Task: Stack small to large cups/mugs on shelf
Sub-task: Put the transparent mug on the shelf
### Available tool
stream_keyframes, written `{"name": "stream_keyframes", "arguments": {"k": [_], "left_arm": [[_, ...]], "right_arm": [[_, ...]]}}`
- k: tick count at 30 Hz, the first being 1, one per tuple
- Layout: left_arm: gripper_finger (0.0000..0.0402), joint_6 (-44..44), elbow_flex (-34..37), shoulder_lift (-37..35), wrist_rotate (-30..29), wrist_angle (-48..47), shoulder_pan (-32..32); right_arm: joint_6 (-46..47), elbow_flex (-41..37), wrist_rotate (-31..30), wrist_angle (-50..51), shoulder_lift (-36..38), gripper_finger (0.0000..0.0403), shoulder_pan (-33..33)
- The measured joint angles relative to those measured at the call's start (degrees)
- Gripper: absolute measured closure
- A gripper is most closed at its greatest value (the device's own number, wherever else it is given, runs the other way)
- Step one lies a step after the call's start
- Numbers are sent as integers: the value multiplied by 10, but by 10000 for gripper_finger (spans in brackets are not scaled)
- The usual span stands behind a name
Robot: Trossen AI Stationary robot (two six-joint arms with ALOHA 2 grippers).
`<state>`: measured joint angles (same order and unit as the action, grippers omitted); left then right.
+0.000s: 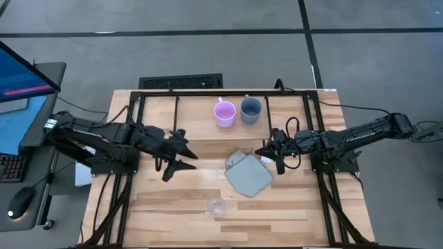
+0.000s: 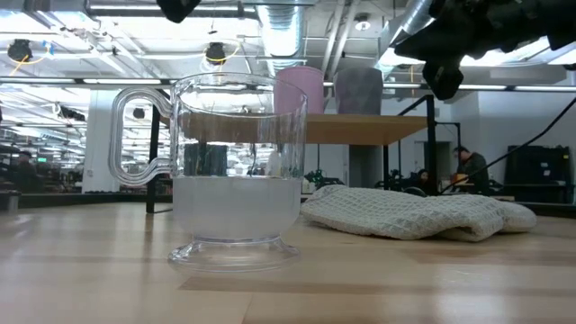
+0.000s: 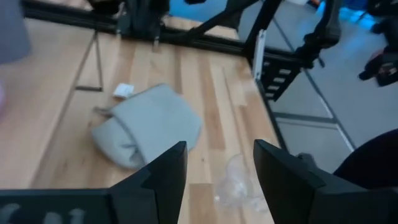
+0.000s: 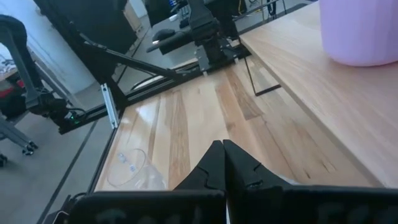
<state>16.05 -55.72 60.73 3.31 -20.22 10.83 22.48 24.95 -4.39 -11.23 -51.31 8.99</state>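
- We see 2 mugs standing side by side on the low, narrow light wooden shelf (image 1: 205, 120) at the far side of the slatted wooden worktop (image 1: 173, 207): the pink-lilac mug with handle (image 1: 224, 113) on the left and the blue-grey mug with handle (image 1: 250, 110) on the right, close together.
- The tiny clear glass cup (image 1: 216, 205) stands upright on the worktop near its front edge, well apart from the shelf; in the low view it fills the foreground, its handle to the left.
- A crumpled grey-green cloth (image 1: 248, 174) lies on the worktop between the glass cup and the shelf.
- The left gripper (image 1: 185, 156) hangs over the worktop left of the cloth; its jaws stand spread with nothing between them, and its wrist view shows the cloth and the glass cup beyond the 2 fingers (image 3: 163, 174).
- The right gripper (image 1: 260, 153) sits just beside the cloth's right edge; its jaws are pressed together and carry nothing.
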Motion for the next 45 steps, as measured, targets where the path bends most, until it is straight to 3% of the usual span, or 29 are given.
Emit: {"name": "stream_keyframes", "arguments": {"k": [6, 17, 32, 45], "left_arm": [[238, 36, 0, 52, -46, 19, 37], [240, 40, 0, 142, -31, 105, 74], [240, 122, -16, 243, -42, 118, 100], [240, 151, -161, 360, -86, -82, 121]], "right_arm": [[-4, 0, 12, 9, 0, 392, 0], [-5, 0, 31, 14, -6, 392, 0], [-24, 0, 33, 25, -6, 392, 6], [-25, 0, 30, 29, -6, 392, 26]]}}
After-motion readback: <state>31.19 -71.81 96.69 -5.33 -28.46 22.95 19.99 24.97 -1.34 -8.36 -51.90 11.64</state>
